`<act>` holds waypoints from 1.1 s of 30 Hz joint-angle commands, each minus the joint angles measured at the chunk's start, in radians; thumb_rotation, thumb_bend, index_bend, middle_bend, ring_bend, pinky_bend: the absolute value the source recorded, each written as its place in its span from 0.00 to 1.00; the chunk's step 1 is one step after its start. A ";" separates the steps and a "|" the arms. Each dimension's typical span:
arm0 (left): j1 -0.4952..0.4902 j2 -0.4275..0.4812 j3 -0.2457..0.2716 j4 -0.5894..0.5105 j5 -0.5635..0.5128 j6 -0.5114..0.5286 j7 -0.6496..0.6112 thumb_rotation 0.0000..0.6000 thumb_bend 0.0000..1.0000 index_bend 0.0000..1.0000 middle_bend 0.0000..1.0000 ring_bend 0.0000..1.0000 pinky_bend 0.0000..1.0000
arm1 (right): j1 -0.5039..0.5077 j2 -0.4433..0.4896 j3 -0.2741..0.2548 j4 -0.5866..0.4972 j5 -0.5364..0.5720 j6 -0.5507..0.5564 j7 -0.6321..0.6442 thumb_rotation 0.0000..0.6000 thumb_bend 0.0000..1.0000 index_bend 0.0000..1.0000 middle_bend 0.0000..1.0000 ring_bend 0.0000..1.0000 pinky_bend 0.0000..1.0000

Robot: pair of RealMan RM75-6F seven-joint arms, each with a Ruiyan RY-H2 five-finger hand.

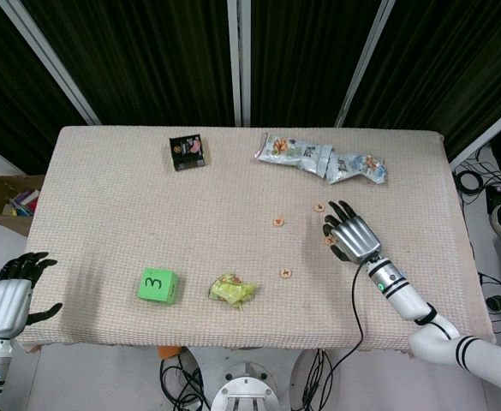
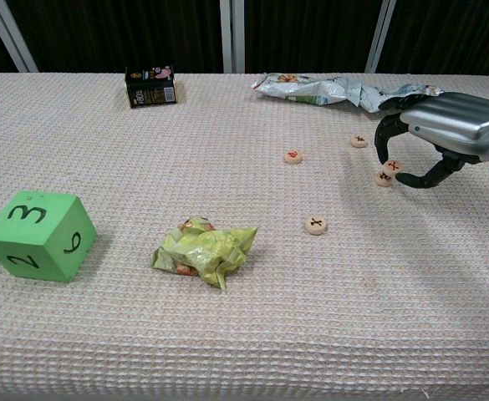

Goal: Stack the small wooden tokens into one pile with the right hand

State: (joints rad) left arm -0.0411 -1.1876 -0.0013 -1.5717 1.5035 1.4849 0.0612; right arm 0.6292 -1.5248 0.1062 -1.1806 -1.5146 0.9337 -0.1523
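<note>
Wooden and red-marked, one token [image 2: 393, 166] sits pinched in the right hand [image 2: 432, 125] just above a second token [image 2: 384, 178] on the table — almost directly below, slightly left — while the left hand [image 1: 8, 292] hangs open, far off.

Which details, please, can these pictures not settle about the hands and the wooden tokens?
- Whether the held token touches the token on the table: too small in chest view, covered by the right hand in head view.
- Token markings: too small in head view.
- Left hand: outside chest view.
</note>
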 commanded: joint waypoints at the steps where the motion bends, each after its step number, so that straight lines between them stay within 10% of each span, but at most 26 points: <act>1: -0.001 0.000 -0.001 0.002 -0.001 -0.002 -0.002 1.00 0.00 0.27 0.16 0.12 0.17 | 0.018 -0.031 0.000 0.042 0.019 -0.020 -0.002 1.00 0.37 0.57 0.29 0.02 0.12; 33: -0.001 0.004 0.002 -0.004 -0.008 -0.010 -0.004 1.00 0.00 0.27 0.16 0.12 0.17 | 0.031 -0.051 -0.034 0.078 0.038 0.006 0.033 1.00 0.37 0.49 0.27 0.02 0.11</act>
State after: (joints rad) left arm -0.0422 -1.1832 0.0006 -1.5758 1.4958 1.4747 0.0576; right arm 0.6606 -1.5759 0.0725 -1.1028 -1.4763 0.9390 -0.1193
